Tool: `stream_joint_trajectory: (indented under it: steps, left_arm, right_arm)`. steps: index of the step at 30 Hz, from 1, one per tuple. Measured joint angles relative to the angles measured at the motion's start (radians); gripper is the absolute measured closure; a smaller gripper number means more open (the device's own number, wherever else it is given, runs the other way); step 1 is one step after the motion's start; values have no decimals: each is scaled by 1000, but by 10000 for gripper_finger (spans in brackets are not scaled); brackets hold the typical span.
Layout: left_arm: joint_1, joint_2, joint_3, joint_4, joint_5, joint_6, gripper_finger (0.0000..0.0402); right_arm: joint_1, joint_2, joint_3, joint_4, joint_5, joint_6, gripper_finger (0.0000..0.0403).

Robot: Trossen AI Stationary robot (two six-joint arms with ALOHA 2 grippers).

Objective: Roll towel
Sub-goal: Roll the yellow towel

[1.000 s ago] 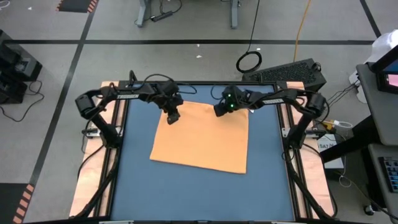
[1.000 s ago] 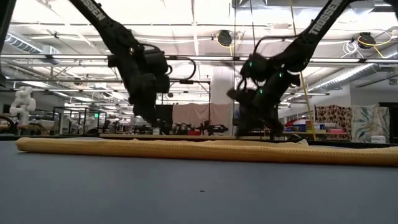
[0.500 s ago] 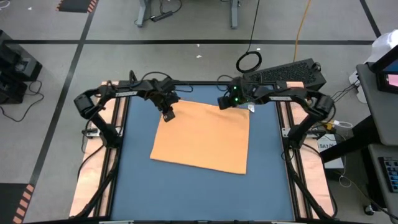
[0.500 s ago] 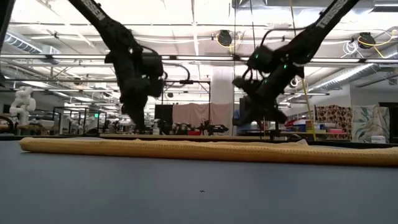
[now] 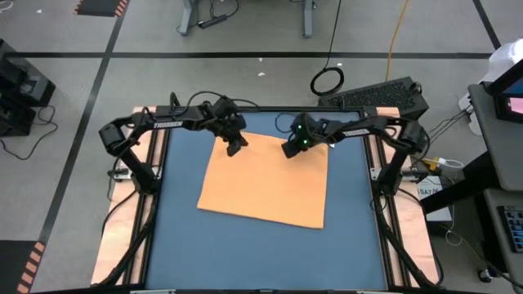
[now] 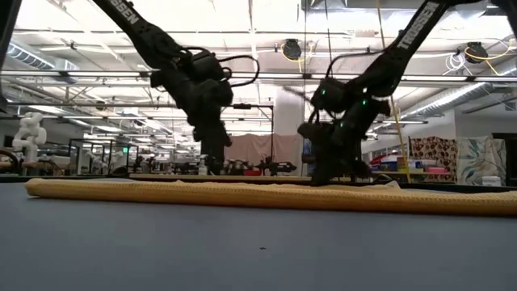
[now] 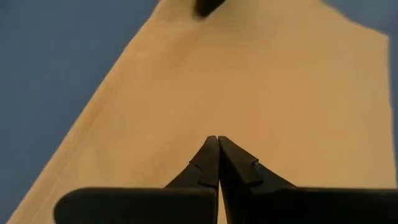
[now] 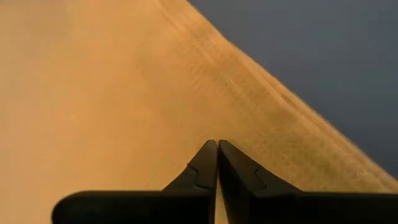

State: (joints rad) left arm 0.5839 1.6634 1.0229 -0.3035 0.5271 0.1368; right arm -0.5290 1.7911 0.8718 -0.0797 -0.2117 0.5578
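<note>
- Lying flat on the blue table point(image 5: 180, 237), the towel point(image 5: 265, 180) is spread as a single orange-yellow sheet, slightly skewed to the table's edges, with its far edge near the table's back rim.
- Left gripper point(image 5: 237, 147): poised over the towel's far left corner; jaws clenched, tips pressed together, nothing between them.
- Right gripper point(image 5: 290, 149): poised over the towel's far edge, toward the right corner; jaws likewise clenched and empty, a green light glowing on the wrist.
- Low view: the towel point(image 6: 266, 196) appears as a long, low yellow band across the table point(image 6: 258, 250); the left gripper point(image 6: 216, 166) and right gripper point(image 6: 327, 178) both point down at its far side. Whether either tip touches the cloth cannot be told.
- Left wrist view: the closed left gripper point(image 7: 217, 140) is aimed across the towel point(image 7: 249, 81), with blue table point(image 7: 56, 56) showing beside one edge.
- Right wrist view: the closed right gripper point(image 8: 217, 144) is over the towel point(image 8: 93, 93), whose hemmed edge runs diagonally against the table point(image 8: 311, 50).
- Surroundings: a large black box-like block lies on the floor beyond the table's back right corner.
</note>
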Motion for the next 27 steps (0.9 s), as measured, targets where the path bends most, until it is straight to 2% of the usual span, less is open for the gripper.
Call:
stream_joint_trajectory:
  steps: [4, 11, 15, 22, 27]
  left_arm:
    - [-27, 30, 0, 33, 1, 1, 398]
    - [-26, 112, 0, 31, -53, 1, 398]
    - [-9, 166, 0, 31, -88, 1, 398]
    - [14, 201, -1, 3, -89, 0, 398]
    - [26, 134, 3, -44, -87, -25, 398]
  right_arm:
    - [-27, 20, 2, 18, -38, 44, 395]
    - [-39, -98, 2, 119, -50, 46, 395]
    - [-3, -98, 0, 142, -52, 43, 395]
    - [44, 6, 0, 146, -13, 67, 395]
    - [37, 49, 1, 137, 7, 144, 395]
